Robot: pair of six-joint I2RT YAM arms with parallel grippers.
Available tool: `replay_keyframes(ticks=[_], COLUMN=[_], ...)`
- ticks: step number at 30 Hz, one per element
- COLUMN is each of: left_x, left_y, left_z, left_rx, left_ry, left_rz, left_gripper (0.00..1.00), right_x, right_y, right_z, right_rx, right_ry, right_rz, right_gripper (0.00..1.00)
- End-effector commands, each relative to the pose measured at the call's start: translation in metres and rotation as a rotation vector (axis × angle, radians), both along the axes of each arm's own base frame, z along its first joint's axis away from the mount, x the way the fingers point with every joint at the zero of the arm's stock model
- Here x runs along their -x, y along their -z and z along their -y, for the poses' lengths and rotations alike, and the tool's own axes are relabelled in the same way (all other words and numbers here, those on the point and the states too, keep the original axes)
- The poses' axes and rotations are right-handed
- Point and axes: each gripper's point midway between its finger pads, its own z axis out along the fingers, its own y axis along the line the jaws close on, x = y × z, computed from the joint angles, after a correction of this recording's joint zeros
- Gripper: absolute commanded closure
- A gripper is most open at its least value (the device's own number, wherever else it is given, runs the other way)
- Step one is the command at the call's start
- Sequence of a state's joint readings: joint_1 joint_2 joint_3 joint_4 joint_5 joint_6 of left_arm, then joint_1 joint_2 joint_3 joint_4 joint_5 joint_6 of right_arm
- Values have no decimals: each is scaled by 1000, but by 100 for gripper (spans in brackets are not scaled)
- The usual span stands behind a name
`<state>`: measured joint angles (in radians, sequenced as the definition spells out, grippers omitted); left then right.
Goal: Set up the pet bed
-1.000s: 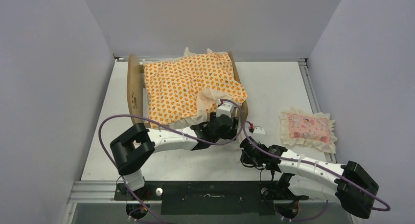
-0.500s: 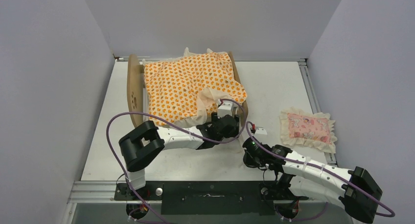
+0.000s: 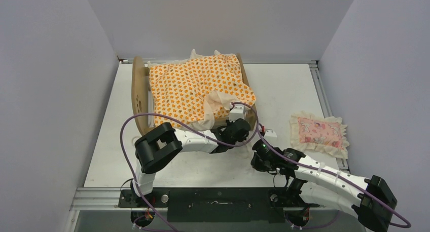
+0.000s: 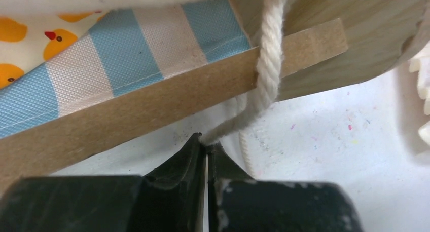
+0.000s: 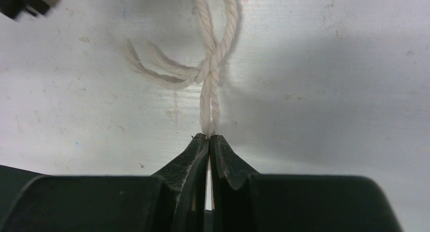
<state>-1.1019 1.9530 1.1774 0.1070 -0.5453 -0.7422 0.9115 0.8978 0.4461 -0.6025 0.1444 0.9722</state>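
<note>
One pet bed (image 3: 138,92) stands left of centre on the table (image 3: 284,90), carrying one mattress (image 3: 192,90); one pillow (image 3: 318,132) lies well apart. The left gripper (image 4: 206,143) is clamped on one strand of cord (image 4: 269,65), the right gripper (image 5: 209,140) on two

Matt plywood with raw, fibrous edges for the pet bed (image 4: 152,103), tightly woven striped cloth for its base (image 4: 127,54). Twisted, fuzzy cord (image 5: 210,65), frayed at the ends. Smooth black plastic on the right gripper (image 5: 209,141), matt scuffed white on the table (image 5: 329,90).
</note>
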Motion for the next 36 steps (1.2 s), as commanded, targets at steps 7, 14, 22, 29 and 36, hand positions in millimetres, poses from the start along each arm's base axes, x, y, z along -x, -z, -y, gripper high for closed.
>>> replay_keyframes(ticks=[7,14,22,29,36], left_x=[20,35,49,63,71], left_y=[-46,-55,-59,-75,-56], left_z=[-5,6,12,25,36], left_rx=[208,246,257,286,217], left_ry=[100,223,311,408,437], left_rz=[61,59,58,59,3], left_gripper=[100,100,100,100,89], right_x=[-70,-123,-156,-158,-143], right_y=[-58,-62,-44,-20,-3], right_z=[-24,-28,-31,-38,-46], right_rx=[-246,-347,-400,-425,-437], right_ry=[80,161,210,176,76], right_rz=[75,87,81,71,29], right_gripper=[95,95,95,95,93])
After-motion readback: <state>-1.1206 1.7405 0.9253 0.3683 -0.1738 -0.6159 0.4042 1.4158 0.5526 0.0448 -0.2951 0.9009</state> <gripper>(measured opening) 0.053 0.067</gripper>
